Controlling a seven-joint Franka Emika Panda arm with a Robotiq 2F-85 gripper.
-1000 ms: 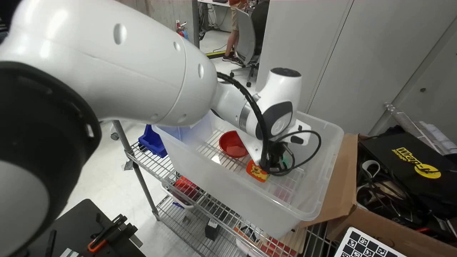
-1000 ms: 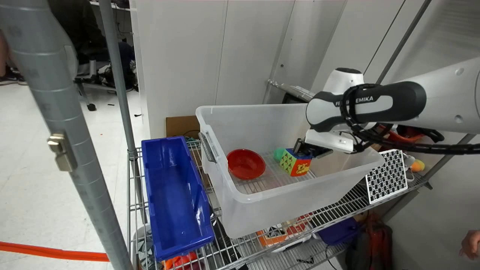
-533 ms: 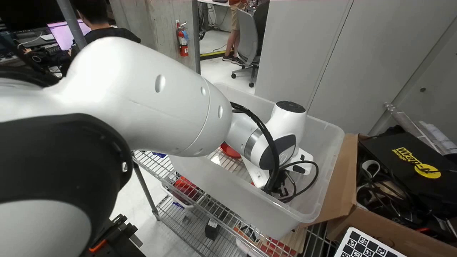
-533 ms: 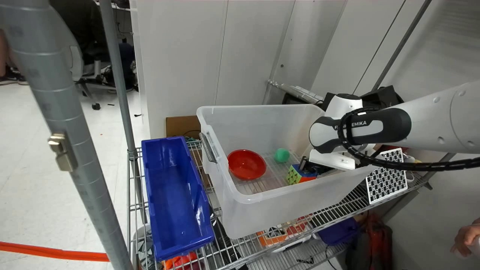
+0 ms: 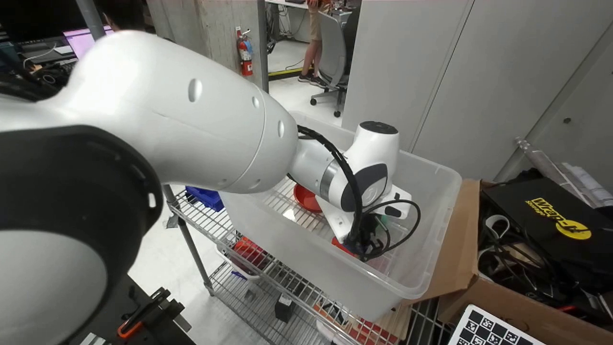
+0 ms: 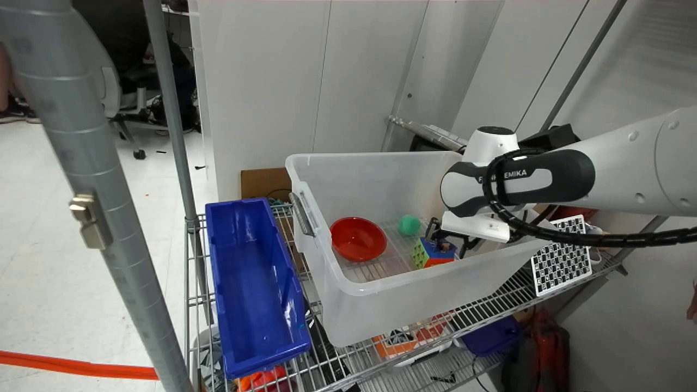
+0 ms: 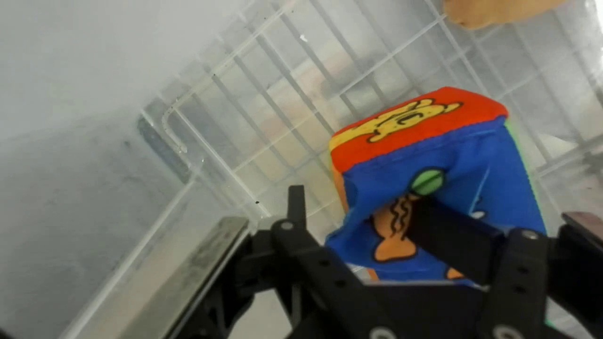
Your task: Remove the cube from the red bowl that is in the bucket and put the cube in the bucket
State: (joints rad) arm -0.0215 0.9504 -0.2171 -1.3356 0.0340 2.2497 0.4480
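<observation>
With jaws spread wide and one finger (image 7: 457, 235) seemingly against the cube (image 7: 443, 162), rise gently, leaving it in the tub (image 6: 408, 299).

The gripper (image 7: 359, 201) looks matt, metal or plastic, I can't tell from here. Beneath it the cube (image 7: 424, 146) is stitched cloth, dull and puckered. Around the gripper the bucket (image 6: 375, 188) is smooth, cloudy plastic; apart from it the red bowl (image 6: 358, 239) shines, glossy. The table (image 5: 210, 222) underneath is bare metal wire.
</observation>
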